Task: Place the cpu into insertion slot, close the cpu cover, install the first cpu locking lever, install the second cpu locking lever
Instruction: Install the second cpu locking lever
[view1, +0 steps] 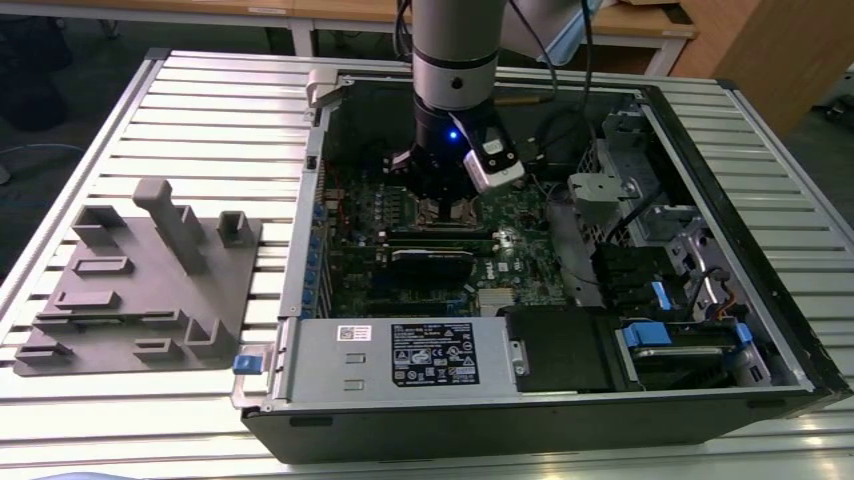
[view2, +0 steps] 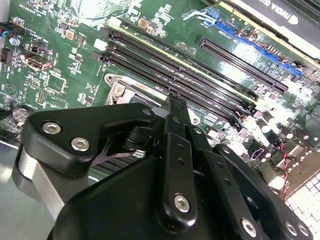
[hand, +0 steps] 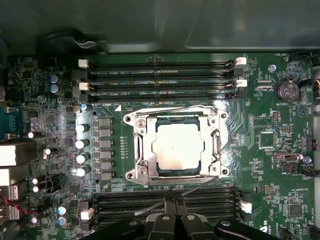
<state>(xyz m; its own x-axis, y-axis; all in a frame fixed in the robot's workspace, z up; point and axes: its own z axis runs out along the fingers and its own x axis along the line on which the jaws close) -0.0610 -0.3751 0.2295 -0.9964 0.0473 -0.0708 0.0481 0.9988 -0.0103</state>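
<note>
Beneath the closed cpu cover (hand: 176, 146) lies the cpu (hand: 176, 146); gripper (hand: 173, 201) pinched together, empty.

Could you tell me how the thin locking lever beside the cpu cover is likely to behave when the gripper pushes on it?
The locking lever looks like thin bent wire, so it will probably flex and spring back rather than move stiffly. Its smooth, shiny surface suggests it could slip off the gripper. It lies close to the cpu cover, so a slip might strike the board.
</note>
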